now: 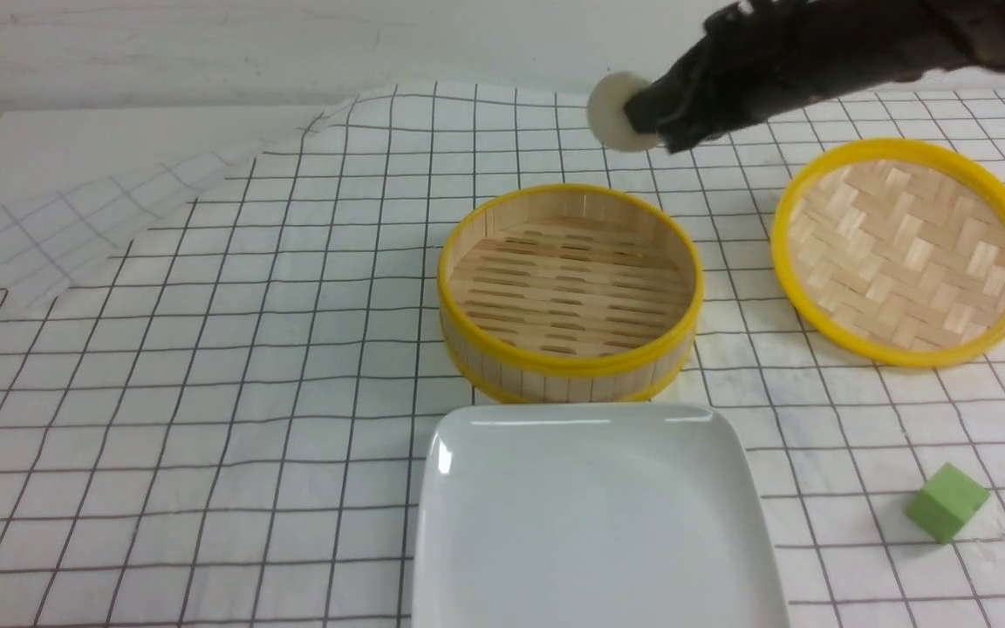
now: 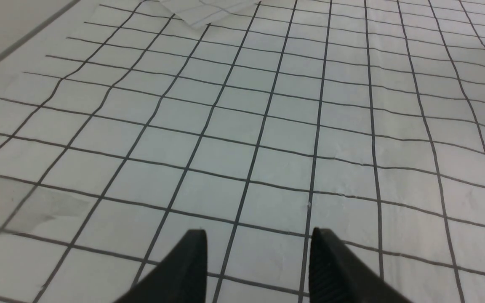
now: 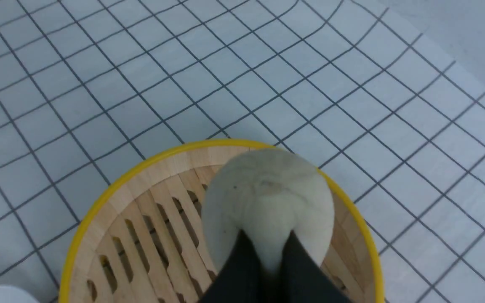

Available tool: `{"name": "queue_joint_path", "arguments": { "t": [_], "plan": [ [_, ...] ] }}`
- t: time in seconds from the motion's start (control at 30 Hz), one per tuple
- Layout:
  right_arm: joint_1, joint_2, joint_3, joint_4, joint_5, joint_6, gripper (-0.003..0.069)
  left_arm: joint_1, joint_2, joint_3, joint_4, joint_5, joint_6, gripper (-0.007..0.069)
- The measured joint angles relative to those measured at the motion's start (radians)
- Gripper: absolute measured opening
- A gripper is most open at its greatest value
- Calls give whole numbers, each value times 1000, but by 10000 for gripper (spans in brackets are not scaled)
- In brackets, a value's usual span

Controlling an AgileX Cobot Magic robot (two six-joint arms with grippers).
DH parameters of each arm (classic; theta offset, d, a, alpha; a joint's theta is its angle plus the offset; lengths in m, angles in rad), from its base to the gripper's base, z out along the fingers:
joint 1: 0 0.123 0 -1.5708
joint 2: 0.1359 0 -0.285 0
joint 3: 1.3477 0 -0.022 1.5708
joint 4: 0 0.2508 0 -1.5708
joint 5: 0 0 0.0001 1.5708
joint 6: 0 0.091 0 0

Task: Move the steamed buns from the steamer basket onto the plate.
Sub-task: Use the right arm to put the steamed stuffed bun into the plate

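Where the right arm entered from the upper right of the front view, the right hand (image 1: 645, 122) was clenched on the steamed bun (image 1: 614, 109), with the off-white disc projecting past the dark fingertips toward the left of the frame. The right wrist view confirmed the grasp: both fingers (image 3: 242, 269) pressed into the bun's (image 3: 267, 189) near edge, and the dough bulged around them. The bun was held in the air, clear of the surface, and appeared over the yellow rim of the steamer basket (image 3: 112, 185). In the front view the steamer basket (image 1: 568, 362) stood at frame centre, upright on the gridded cloth (image 1: 206, 349), its slatted floor visible from wall to wall. The plate (image 1: 433, 488) lay at lower centre, just beside the basket's near wall; whether the two touched could not be determined. The woven lid (image 1: 782, 227) rested at the right of the frame, apart from the basket. A green cube (image 1: 947, 501) sat at lower right, well apart from the plate. In the left wrist view, the left hand (image 2: 259, 235) was released, its two fingers spread over bare cloth with nothing between them.
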Motion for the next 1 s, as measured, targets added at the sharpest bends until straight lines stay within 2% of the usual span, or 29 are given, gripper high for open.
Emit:
{"name": "queue_joint_path", "arguments": {
  "t": [0.17, 0.43, 0.57, 0.73, 0.9, 1.0],
  "plan": [
    [-55, -131, 0, -18, 227, 79, 25, 0, 0, 0, 0, 0, 0, 355],
    [-58, -226, 0, -51, 523, 220, 27, 0, 0, 0, 2, 0, 0, 355],
    [-56, -226, 19, -80, 539, 313, 27, 0, 0, 0, 2, 0, 0, 355],
    [-43, -226, 124, -103, 538, 351, 27, 0, 0, 0, 3, 0, 0, 355],
    [-27, -211, 293, -103, 534, 303, 27, 0, 0, 0, 3, 0, 0, 355],
    [-15, -188, 405, -94, 486, 228, 27, 0, 0, 0, 4, 0, 0, 355]
  ]
}}
